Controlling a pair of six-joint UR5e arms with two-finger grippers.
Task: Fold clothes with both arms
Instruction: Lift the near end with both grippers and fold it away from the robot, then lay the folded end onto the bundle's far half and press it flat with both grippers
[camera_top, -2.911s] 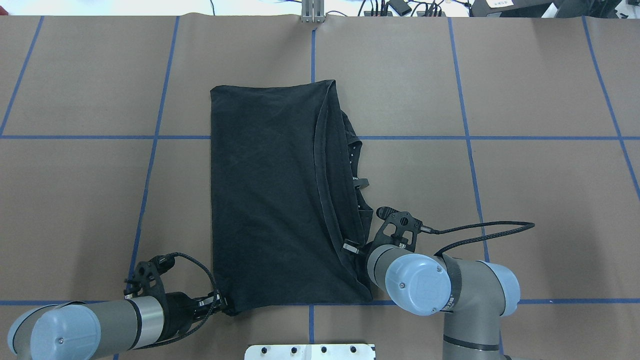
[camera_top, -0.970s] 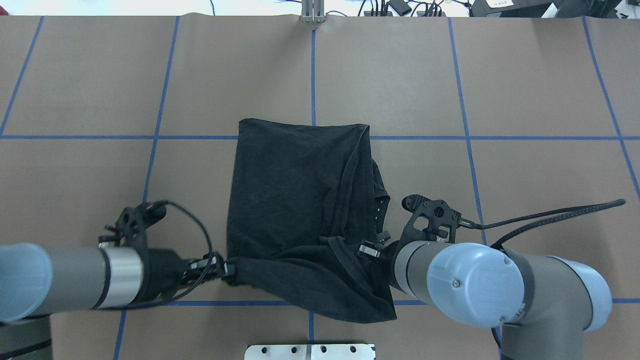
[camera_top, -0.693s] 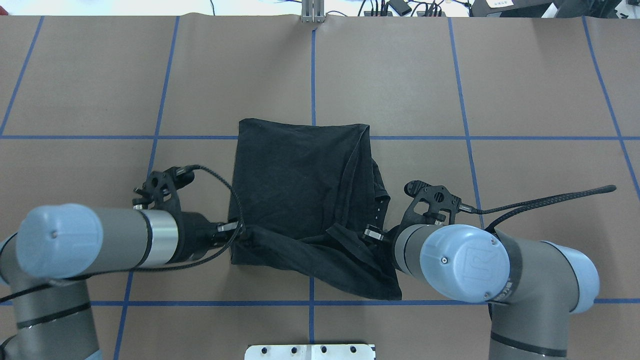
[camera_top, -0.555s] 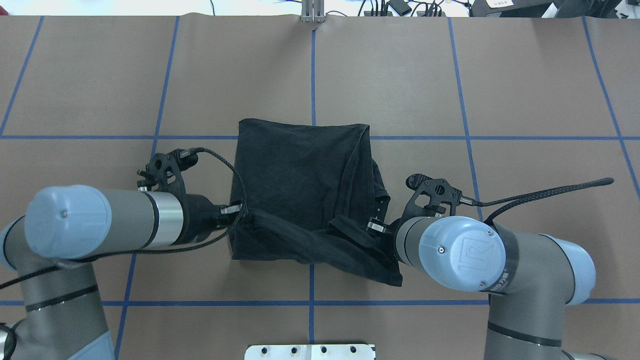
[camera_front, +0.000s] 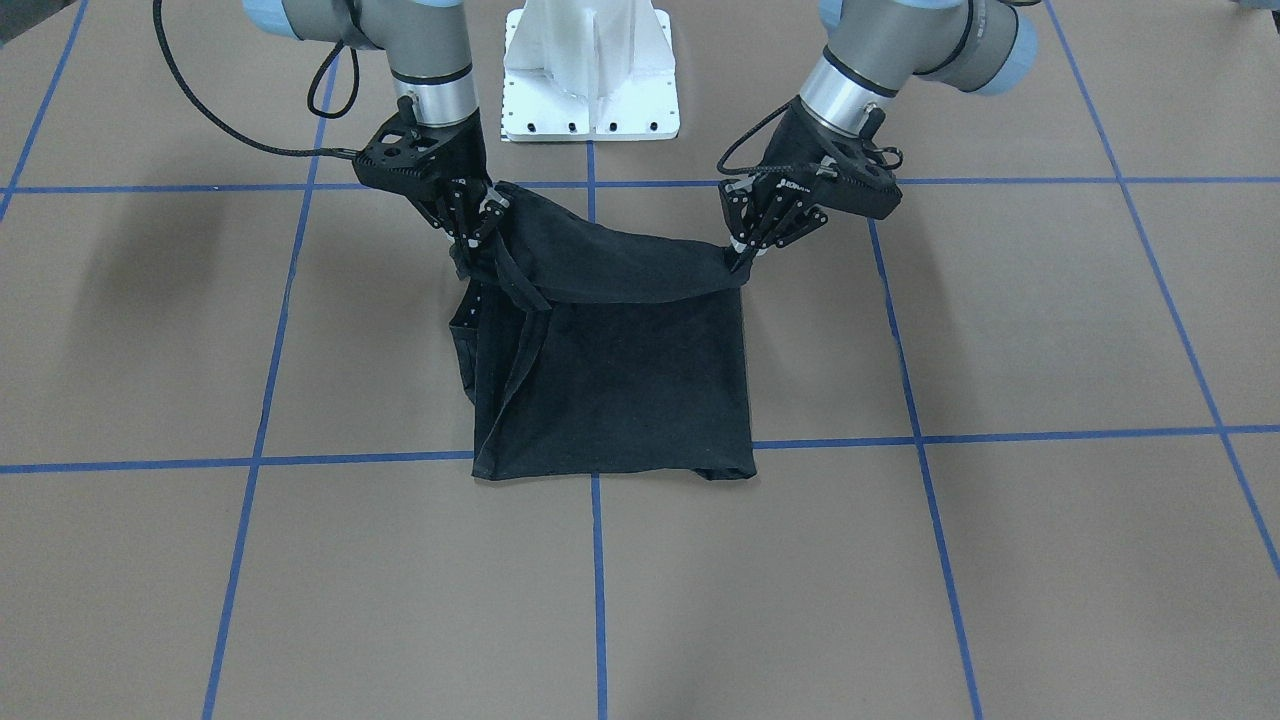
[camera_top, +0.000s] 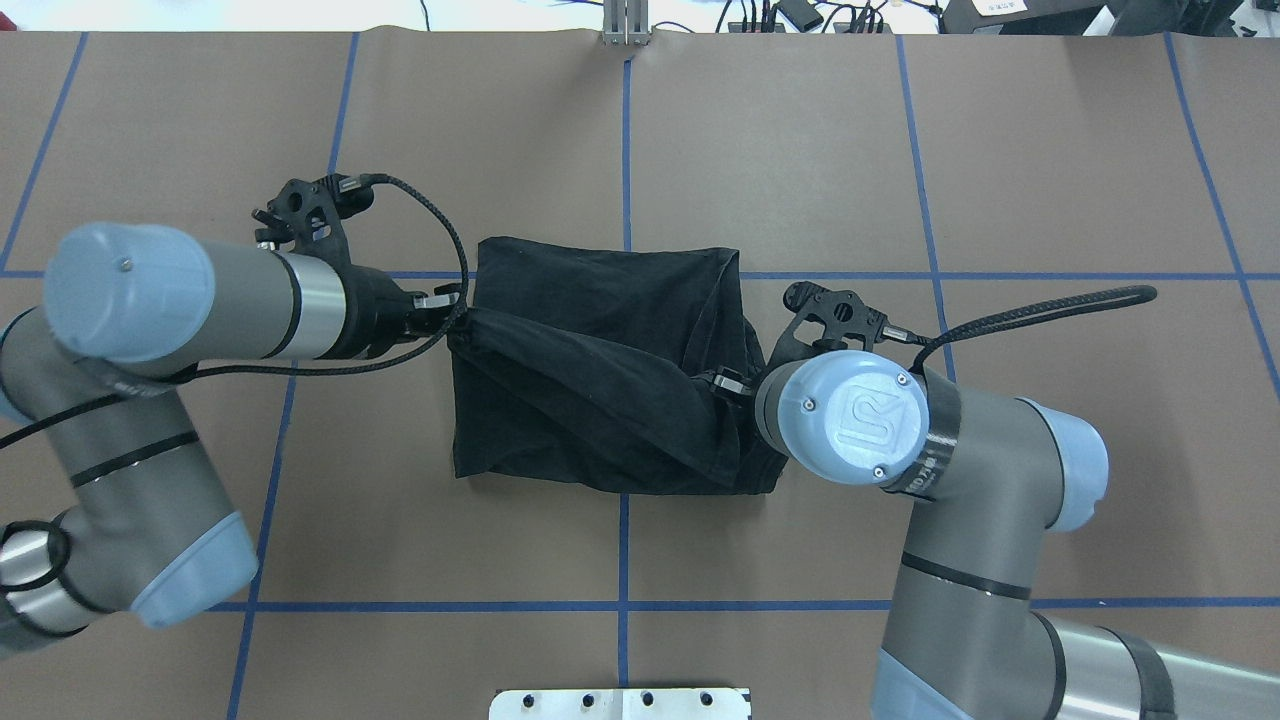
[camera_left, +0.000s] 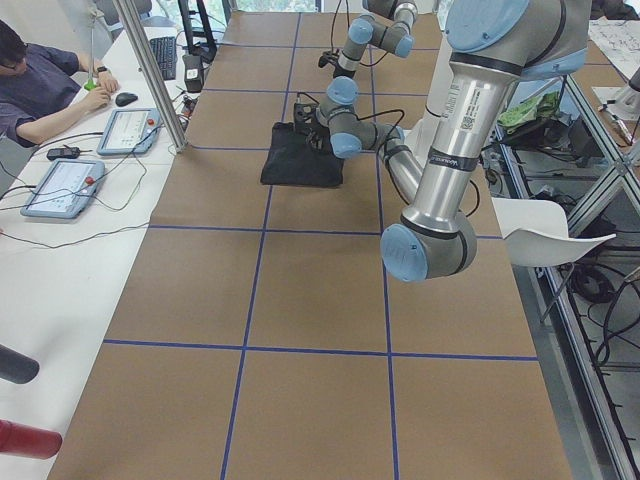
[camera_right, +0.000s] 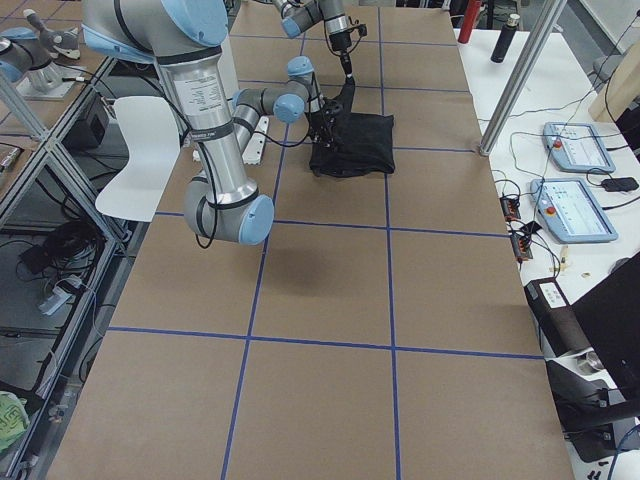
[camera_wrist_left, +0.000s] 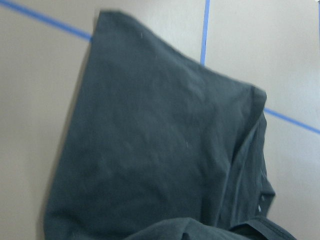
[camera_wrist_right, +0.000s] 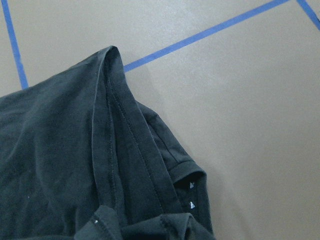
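Observation:
The black t-shirt (camera_top: 600, 340) lies folded in the middle of the brown table, its graphic hidden. Its edge nearest the robot is lifted and hangs as a band between the two grippers, over the flat part. My left gripper (camera_top: 455, 305) is shut on the left corner of that edge, and also shows in the front view (camera_front: 740, 258). My right gripper (camera_top: 725, 382) is shut on the right corner (camera_front: 470, 240), where hems bunch. The flat cloth fills the left wrist view (camera_wrist_left: 150, 150), and stitched hems show in the right wrist view (camera_wrist_right: 115, 150).
Blue tape lines (camera_top: 625, 560) grid the table. The white pedestal base (camera_front: 590, 70) stands at the robot's edge. A metal post (camera_top: 625, 25) and cables sit at the far edge. A person (camera_left: 40, 80) sits at a side desk with tablets.
Both grippers have carried the shirt's near edge up and away from the robot, over the flat part. The left one has gone further, and the cloth's near boundary has drawn back.

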